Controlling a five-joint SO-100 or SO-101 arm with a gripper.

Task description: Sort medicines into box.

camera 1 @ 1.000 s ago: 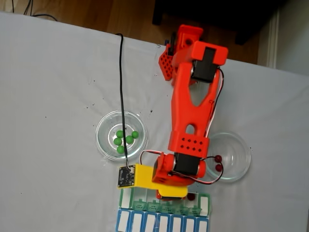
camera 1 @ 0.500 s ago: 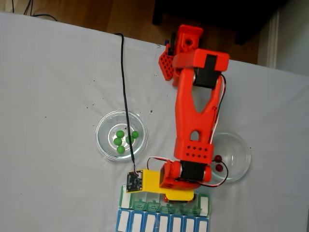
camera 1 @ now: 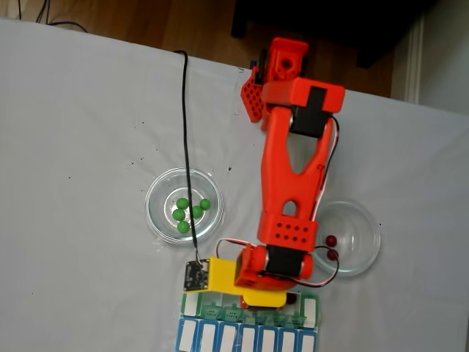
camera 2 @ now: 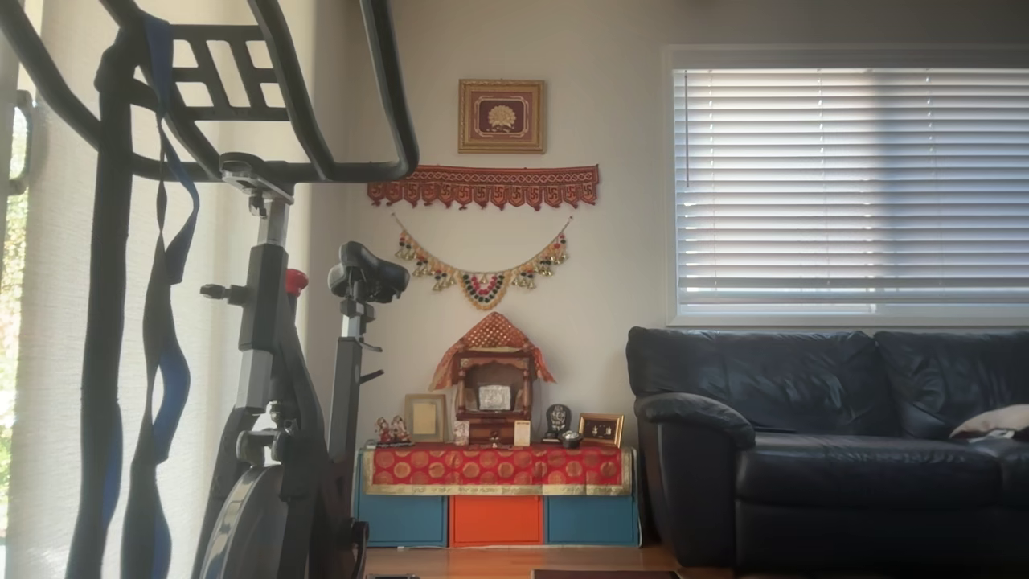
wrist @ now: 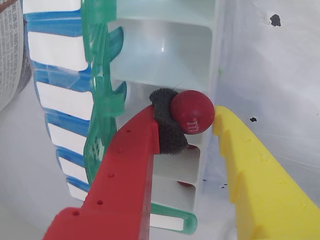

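End effector [wrist: 192, 131] grasping dark red ball [wrist: 192, 112] between red finger's dark pad [wrist: 166, 122] and yellow finger [wrist: 260, 175], just above open white compartment of pill organiser [wrist: 165, 50]. Another red ball [wrist: 185, 183] in compartment below. Faint marking on held ball, lid lettering: unreadable.

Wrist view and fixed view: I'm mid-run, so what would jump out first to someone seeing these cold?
In the wrist view, a dark red ball sits pinched in the gripper over the pill organiser and its open white compartments. In the fixed view, the orange arm reaches down between two glass dishes, one with five green balls, one with two red balls.
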